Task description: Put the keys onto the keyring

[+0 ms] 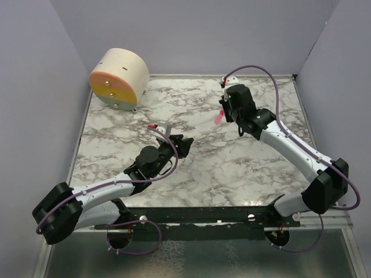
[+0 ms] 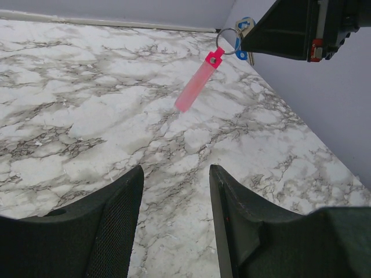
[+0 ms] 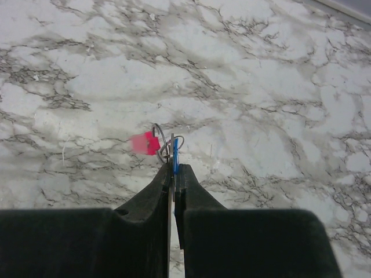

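Hold the right gripper [image 3: 174, 169] clamped tight on the keyring [image 2: 228, 41], with the pink key [image 2: 197, 84] tag apparently threaded and dangling just below that gripper, then lower slowly without swinging, leaving the left gripper [image 2: 177, 174], jaws apart and empty, well clear of it

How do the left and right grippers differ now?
The left gripper is open and empty; the right gripper is shut on the keyring, with the pink key tag hanging from it. The left one looks across the table toward that tag; the right one looks down at the table. Both are black.
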Controlling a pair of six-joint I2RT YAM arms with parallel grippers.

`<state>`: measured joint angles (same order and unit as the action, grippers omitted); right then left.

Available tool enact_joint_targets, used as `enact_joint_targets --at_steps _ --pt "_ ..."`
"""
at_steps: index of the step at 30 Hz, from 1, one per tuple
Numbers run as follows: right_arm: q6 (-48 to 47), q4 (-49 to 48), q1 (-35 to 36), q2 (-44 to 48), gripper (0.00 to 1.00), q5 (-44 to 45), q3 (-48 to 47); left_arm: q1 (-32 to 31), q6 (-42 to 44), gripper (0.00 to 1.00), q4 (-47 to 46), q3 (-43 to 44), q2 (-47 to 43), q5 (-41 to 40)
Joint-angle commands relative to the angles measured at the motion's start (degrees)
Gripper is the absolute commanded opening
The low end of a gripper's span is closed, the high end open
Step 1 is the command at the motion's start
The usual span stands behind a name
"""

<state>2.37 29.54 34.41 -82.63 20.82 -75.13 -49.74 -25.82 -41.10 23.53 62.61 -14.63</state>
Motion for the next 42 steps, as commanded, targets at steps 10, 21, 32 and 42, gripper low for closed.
enact_joint_targets --at_steps 10,21,32,42 --pt "-1.5 -3.7 -0.1 -1.7 0.01 -10.5 0.7 -0.2 0.6 0.51 -0.3 -2.7 -6.1 -2.5" --pt "-3.3 -13.0 4.7 -13.4 0.01 -23.4 -2.6 -0.1 1.2 0.51 1.9 -4.3 -11.2 -6.0" --pt "-2.0 -18.7 10.0 -24.0 0.01 -23.4 -12.5 -0.1 -0.2 0.50 5.7 -7.4 -19.3 -13.0" --pt "-0.6 -16.7 6.6 -32.1 0.01 -16.4 -9.4 -0.1 0.5 0.50 8.7 -8.3 -23.4 -14.5"
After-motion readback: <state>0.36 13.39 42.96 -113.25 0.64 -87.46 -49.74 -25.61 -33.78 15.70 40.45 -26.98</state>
